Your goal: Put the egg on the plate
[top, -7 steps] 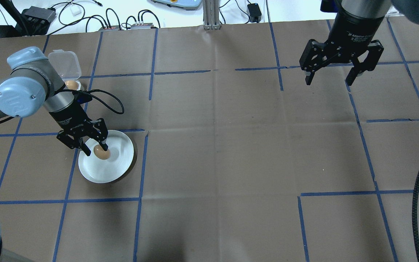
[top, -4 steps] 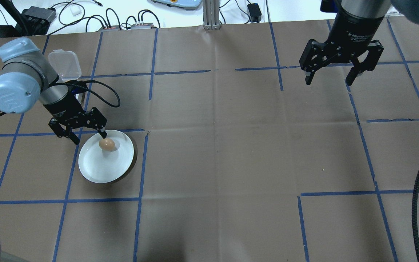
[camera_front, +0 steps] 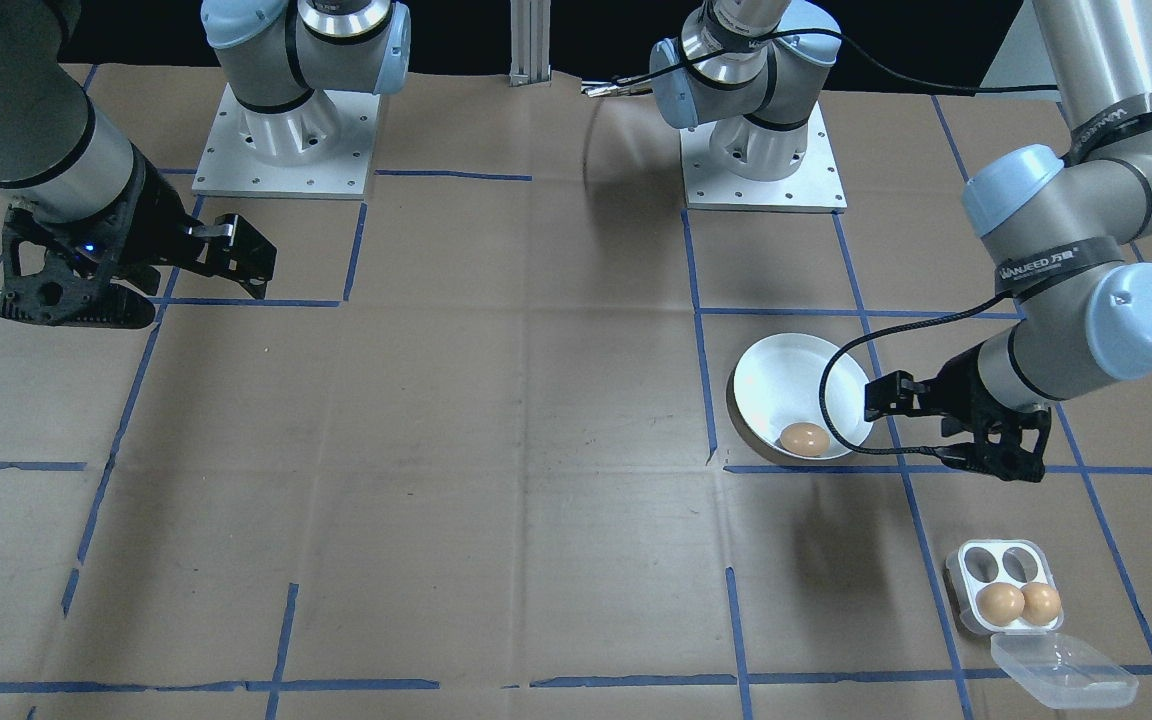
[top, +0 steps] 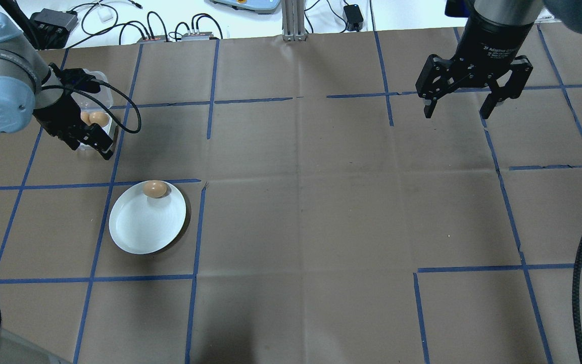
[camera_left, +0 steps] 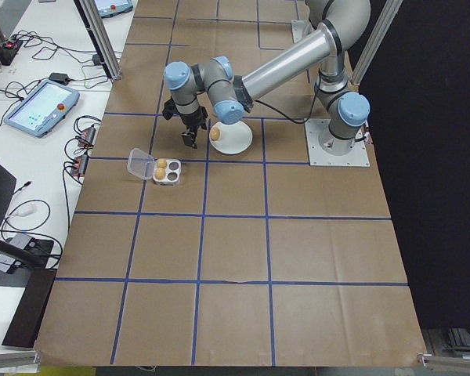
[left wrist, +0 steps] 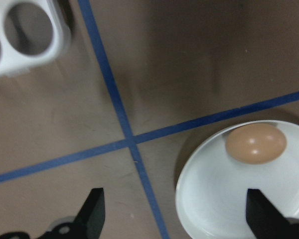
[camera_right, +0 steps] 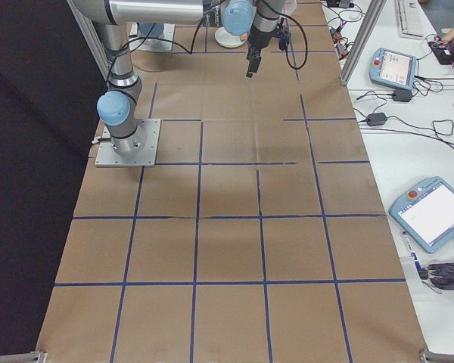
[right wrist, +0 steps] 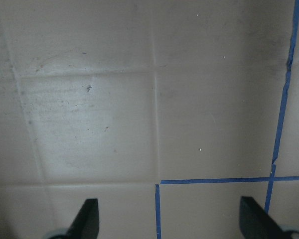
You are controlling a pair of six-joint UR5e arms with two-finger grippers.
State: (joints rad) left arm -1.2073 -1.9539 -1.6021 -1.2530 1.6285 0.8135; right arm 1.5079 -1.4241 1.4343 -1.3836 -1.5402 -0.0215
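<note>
We see a brown egg [top: 155, 189] on the white plate [top: 144, 230], over brown paper [top: 301, 202] gridded in blue tape [top: 196, 227].

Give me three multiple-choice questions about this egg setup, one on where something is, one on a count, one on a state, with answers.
1. Where does the brown egg lie on the round white plate?
A. by the rim
B. dead centre
C. off the plate

2. How many eggs sit in the clear plastic four-hole egg tray?
A. none
B. two
C. four

3. How is the left pincer?
A. shut on an egg
B. open, empty
C. shut, empty

Answers: 1 A, it lies against the plate's edge. 2 B, two holes filled, two bare. 3 B, the fingers stand wide apart holding nothing.
</note>
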